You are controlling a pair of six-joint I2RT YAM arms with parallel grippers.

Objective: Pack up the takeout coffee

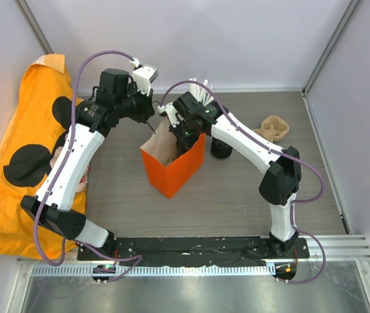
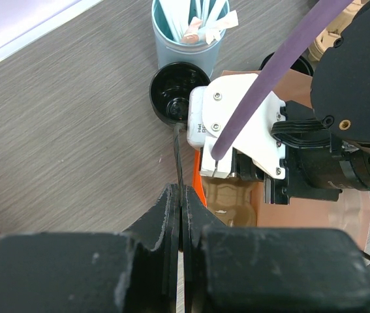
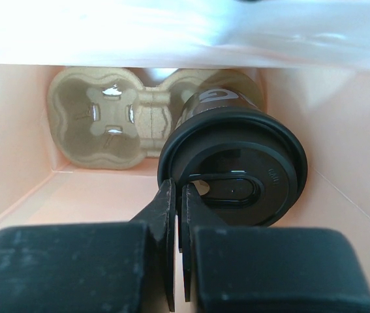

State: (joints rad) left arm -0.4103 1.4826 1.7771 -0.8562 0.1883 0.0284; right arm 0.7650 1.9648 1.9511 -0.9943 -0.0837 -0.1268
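Black-lidded coffee cup (image 3: 233,166) in pulp carrier (image 3: 106,120), other slot empty, inside open orange bag (image 1: 171,166).

The left arm (image 1: 72,160) and right arm (image 1: 246,140) have white shells between black joints, a purple cable (image 1: 104,53) trailing each, and scuffed matte-black fingers (image 2: 165,225) at six o'clock in the wrist views.

A white letter, seemingly a "G", is seen on the side of the cup (image 3: 233,156). Small dark print is borne by the white camera housing (image 2: 201,124), but cannot be read.
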